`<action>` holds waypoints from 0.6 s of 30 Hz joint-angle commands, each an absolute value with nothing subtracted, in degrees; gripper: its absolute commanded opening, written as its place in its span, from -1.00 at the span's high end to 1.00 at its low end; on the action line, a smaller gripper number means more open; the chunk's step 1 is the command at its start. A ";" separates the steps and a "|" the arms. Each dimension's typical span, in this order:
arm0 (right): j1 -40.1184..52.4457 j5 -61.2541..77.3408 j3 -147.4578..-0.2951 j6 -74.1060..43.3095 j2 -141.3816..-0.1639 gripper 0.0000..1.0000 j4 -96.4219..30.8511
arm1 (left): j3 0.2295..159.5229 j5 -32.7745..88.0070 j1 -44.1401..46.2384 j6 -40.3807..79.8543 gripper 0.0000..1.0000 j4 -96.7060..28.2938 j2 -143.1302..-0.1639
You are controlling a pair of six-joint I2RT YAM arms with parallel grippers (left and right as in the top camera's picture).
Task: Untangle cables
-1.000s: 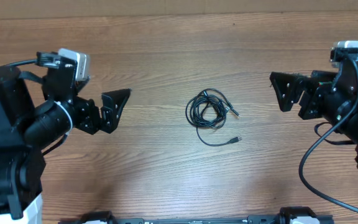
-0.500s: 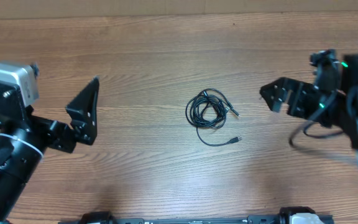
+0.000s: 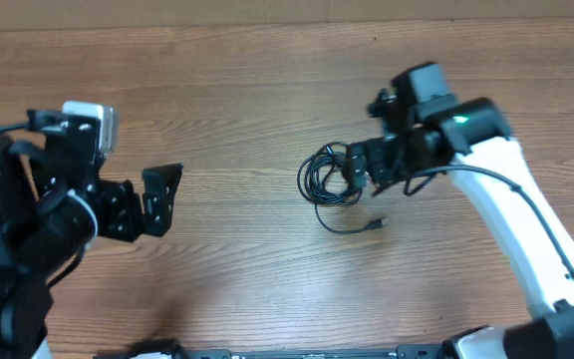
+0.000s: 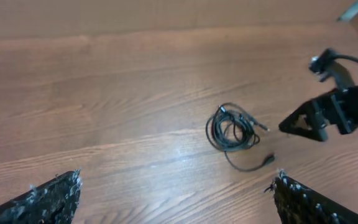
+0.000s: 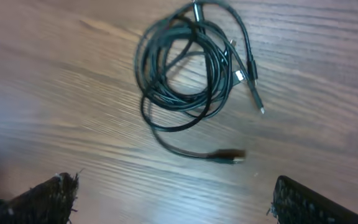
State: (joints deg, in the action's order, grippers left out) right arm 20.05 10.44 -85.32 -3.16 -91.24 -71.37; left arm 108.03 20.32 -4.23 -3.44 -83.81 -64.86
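Though the wooden table (image 3: 267, 80) fills most of every view, plain grained boards with little of the room showing past them, the risk sits mid-table. The left gripper (image 3: 167, 197) hangs well apart, jaws wide. The right gripper (image 3: 359, 170), jaws equally wide, hovers just beside the cables (image 3: 329, 178). Pinching several loops of that coil together would likely tighten it, and the loose plug (image 3: 379, 224) could snag.

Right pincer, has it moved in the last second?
Yes. The right pincer has swung leftward, up to the cables, which have stayed put in the overhead view.
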 commanded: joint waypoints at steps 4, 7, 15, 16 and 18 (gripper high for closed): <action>24.84 4.51 -83.79 6.63 -100.86 -1.00 -72.36 | 107.83 19.66 -4.05 -6.70 -0.99 -83.92 -69.69; 26.28 4.64 -83.59 10.07 -103.22 -1.00 -72.88 | 107.83 18.61 -4.05 -7.05 -0.99 -83.88 -71.64; 28.77 7.27 -83.57 18.92 -103.63 -1.00 -70.74 | 107.83 18.63 -4.05 -7.33 -0.99 -83.53 -75.31; 28.77 8.10 -83.57 19.70 -103.66 -1.00 -70.06 | 107.83 18.63 -4.05 -7.33 -0.99 -83.53 -75.57; 28.77 8.88 -83.50 19.99 -103.66 -1.00 -68.60 | 107.81 18.65 -4.05 -7.33 -0.99 -83.35 -76.18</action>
State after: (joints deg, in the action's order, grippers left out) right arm 28.86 7.05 -83.48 16.86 -104.42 -69.93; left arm 107.98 18.98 -4.23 -6.22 -83.57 -75.46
